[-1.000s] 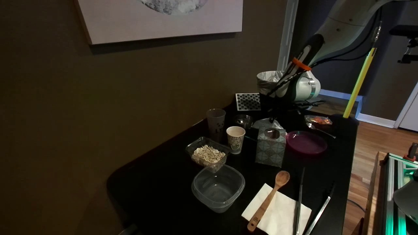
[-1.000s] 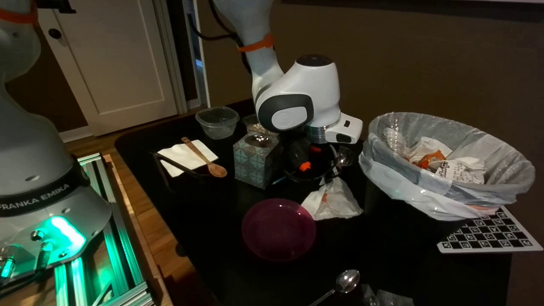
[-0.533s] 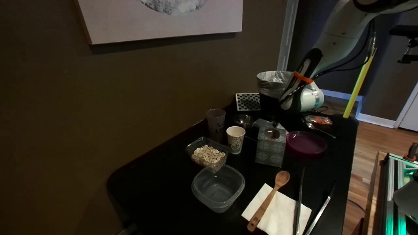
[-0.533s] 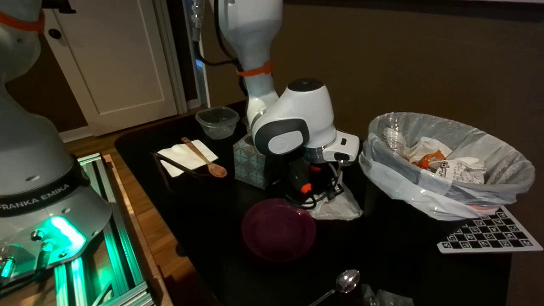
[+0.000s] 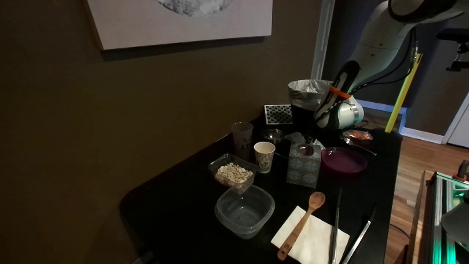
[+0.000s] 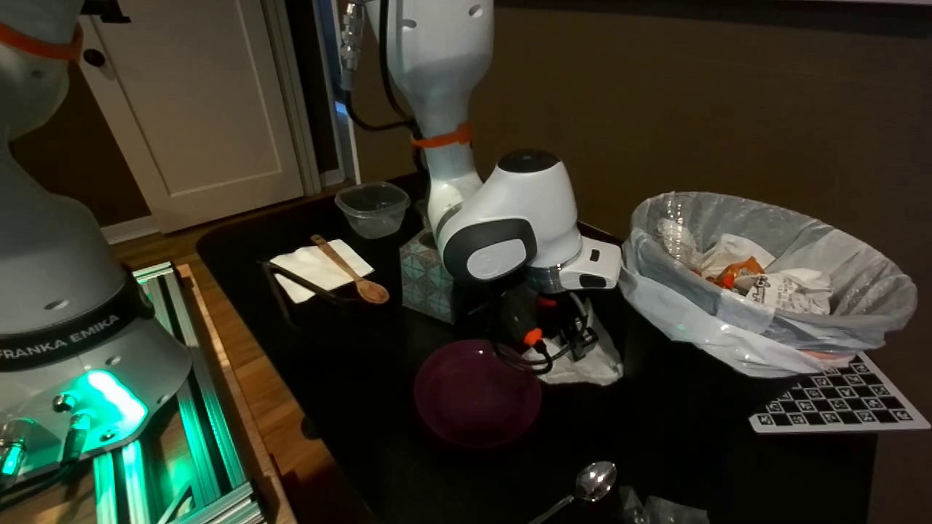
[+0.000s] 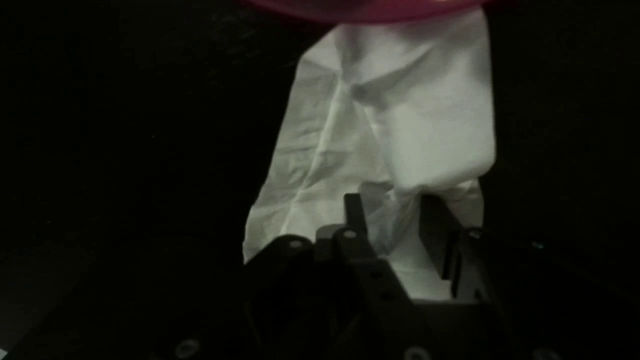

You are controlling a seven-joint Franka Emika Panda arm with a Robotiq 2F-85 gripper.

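A crumpled white paper fills the middle of the wrist view and lies on the black table; it also shows in an exterior view. My gripper is low over the paper. Its black fingers stand apart, with a bunched fold of paper between them. I cannot tell whether they press on it. A purple plate is just beyond the paper in the wrist view and beside it in both exterior views. In an exterior view the patterned tissue box hides the fingertips.
A lined trash bin stands close to the hand, with a checkered board by it. A metal spoon, paper cup, tub of oats, clear container, wooden spoon and tongs lie around.
The arm has come down toward the table, over the crumpled paper. The paper's outline has shifted slightly under the gripper. The plate, box and bin have not moved.
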